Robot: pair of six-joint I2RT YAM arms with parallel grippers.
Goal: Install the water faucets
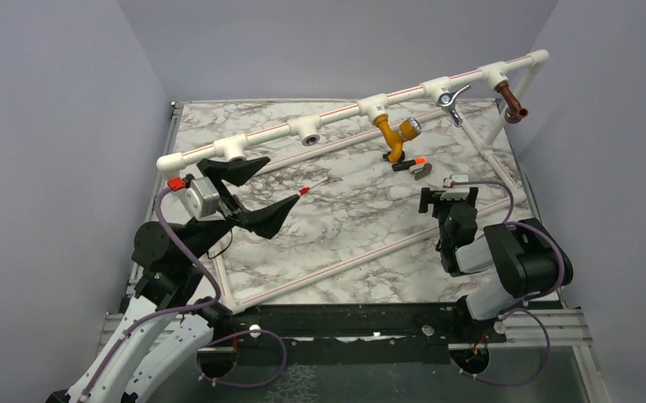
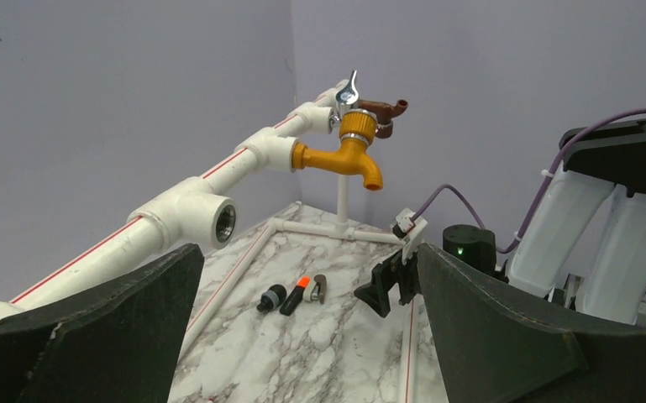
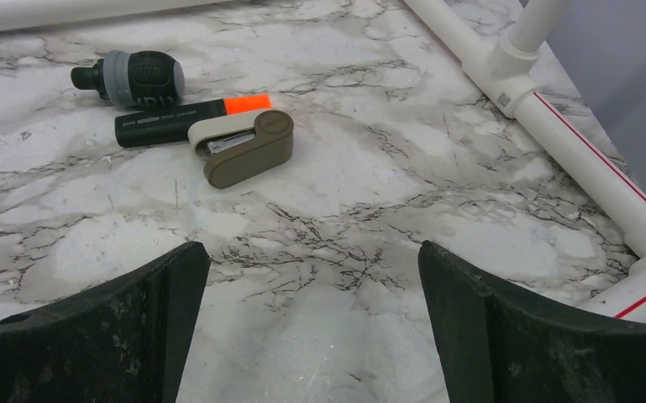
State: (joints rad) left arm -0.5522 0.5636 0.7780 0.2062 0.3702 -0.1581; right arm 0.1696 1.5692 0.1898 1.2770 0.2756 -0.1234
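Lying loose on the counter [image 1: 344, 235] just below the pipe rail [image 1: 336, 117], under its middle, is a black orange-tipped marker [image 3: 168, 126]. A ribbed black knob [image 3: 134, 77] and a tan clip-like piece [image 3: 244, 144] lie against it; can't tell whether they belong to it.

Three faucets already seated on the rail: mustard-yellow faucet [image 1: 395, 138] hanging from the middle tee, chrome lever faucet [image 1: 451, 101] next along, copper-brown faucet [image 1: 512, 102] at the rail's far right end. Two open tees [image 1: 307, 130] toward the rail's left end are unfilled.

Right claw [image 3: 309, 252] spread wide, holding nothing, low over the counter on the near side of the rail.

Left claw [image 1: 281, 180] also spread wide and empty, raised just beside the rail's left end, close to the open tees. Probably placed to receive or steady.

A thin red-tipped stick [image 1: 315, 186] lies below the rail, off the left claw's tips.
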